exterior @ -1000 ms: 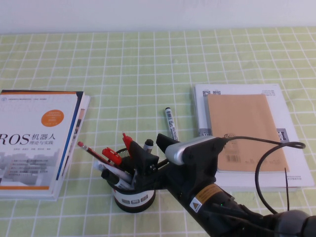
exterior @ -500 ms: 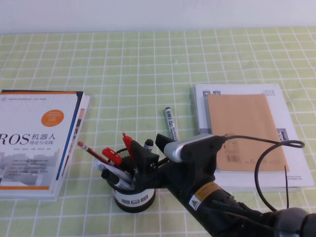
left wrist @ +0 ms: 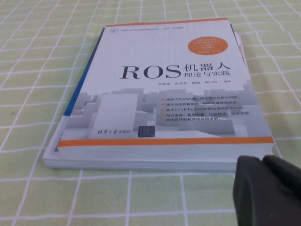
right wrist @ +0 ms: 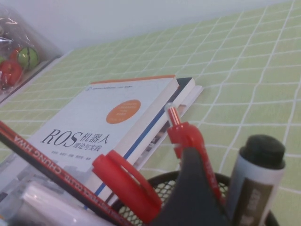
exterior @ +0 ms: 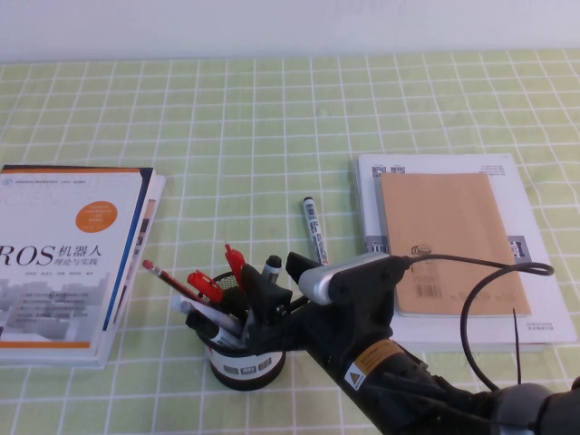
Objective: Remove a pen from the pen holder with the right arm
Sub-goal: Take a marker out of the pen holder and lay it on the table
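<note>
The black mesh pen holder (exterior: 240, 361) stands near the table's front edge. It holds a red pen (exterior: 234, 261), a red pencil (exterior: 163, 276), a black-capped marker (exterior: 273, 265) and other pens. My right gripper (exterior: 279, 277) hovers over the holder's right side. It is open, with one finger on each side of the marker's top. In the right wrist view one dark finger (right wrist: 188, 200) stands between the red pen (right wrist: 186, 136) and the marker (right wrist: 256, 176). My left gripper (left wrist: 261, 161) is shut and hangs by the near corner of the ROS book (left wrist: 164, 94).
A second marker (exterior: 314, 227) lies on the cloth just behind the holder. The ROS book (exterior: 68, 258) lies at the left. A white book with a brown notebook (exterior: 449, 240) on it lies at the right. A black cable (exterior: 507, 281) loops over it.
My right gripper has sunk slightly toward the holder, and its fingers have narrowed a little around the marker's top. Nothing else has moved.
</note>
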Controlling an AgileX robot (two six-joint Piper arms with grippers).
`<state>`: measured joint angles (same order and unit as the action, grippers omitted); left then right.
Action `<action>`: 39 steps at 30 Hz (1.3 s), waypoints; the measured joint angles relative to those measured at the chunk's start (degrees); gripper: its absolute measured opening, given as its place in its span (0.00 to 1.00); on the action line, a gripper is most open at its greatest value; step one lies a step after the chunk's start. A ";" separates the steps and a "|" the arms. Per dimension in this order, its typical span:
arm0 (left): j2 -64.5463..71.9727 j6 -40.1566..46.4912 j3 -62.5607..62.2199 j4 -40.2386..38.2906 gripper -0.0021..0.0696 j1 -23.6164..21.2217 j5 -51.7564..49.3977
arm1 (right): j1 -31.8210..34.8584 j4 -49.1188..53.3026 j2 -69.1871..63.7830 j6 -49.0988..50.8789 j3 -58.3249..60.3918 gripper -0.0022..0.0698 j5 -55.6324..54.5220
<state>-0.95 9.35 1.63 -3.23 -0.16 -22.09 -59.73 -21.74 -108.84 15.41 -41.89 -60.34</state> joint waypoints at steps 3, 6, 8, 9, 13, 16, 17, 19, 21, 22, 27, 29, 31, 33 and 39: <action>0.00 0.00 0.00 0.00 0.02 0.00 0.00 | 0.00 0.00 0.00 0.00 -0.10 0.63 -0.25; 0.00 0.00 0.00 0.00 0.02 0.00 0.00 | 0.00 0.34 0.00 0.00 -0.51 0.63 -0.25; 0.00 0.00 0.00 0.00 0.02 0.00 0.00 | 0.00 0.75 0.00 0.00 -0.95 0.62 -0.25; 0.00 0.00 0.00 0.00 0.02 0.00 0.00 | 0.00 0.99 0.00 0.00 -1.11 0.62 -0.25; 0.00 0.00 0.00 0.00 0.02 0.00 0.00 | 0.00 1.66 0.00 0.00 -1.21 0.55 -0.15; 0.00 0.00 0.00 0.00 0.02 0.00 0.00 | 0.00 1.86 0.00 0.00 -1.21 0.49 -0.15; 0.00 0.00 0.00 0.00 0.02 0.00 0.00 | 0.00 1.86 0.00 0.00 -1.21 0.48 -0.06; 0.00 0.00 0.00 0.00 0.02 0.00 0.00 | 0.00 1.86 0.00 0.00 -1.21 0.46 -0.06; 0.00 0.00 0.00 0.00 0.02 0.00 0.00 | 0.00 2.00 0.00 0.00 -1.21 0.43 -0.18; 0.00 0.00 0.00 0.00 0.02 0.00 0.00 | 0.00 2.05 0.00 0.00 -1.21 0.42 -0.29; 0.00 0.00 0.00 0.00 0.02 0.00 0.00 | 0.00 2.14 0.00 0.00 -1.21 0.30 -0.48; 0.00 0.00 0.00 0.00 0.02 0.00 0.00 | 0.00 2.14 0.00 0.00 -1.21 0.24 -0.51; 0.00 0.00 0.00 0.00 0.02 0.00 0.00 | 0.00 2.27 0.00 0.00 -1.21 0.20 -0.72; 0.00 0.00 0.00 0.00 0.02 0.00 0.00 | 0.00 2.56 0.00 0.04 -1.21 0.19 -0.86; 0.00 0.00 0.00 0.00 0.02 0.00 0.00 | 0.00 2.56 0.00 0.04 -1.24 0.19 -0.95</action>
<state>-0.95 9.35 1.63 -3.23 -0.16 -22.09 -59.73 -19.18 -108.84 15.45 -43.14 -61.30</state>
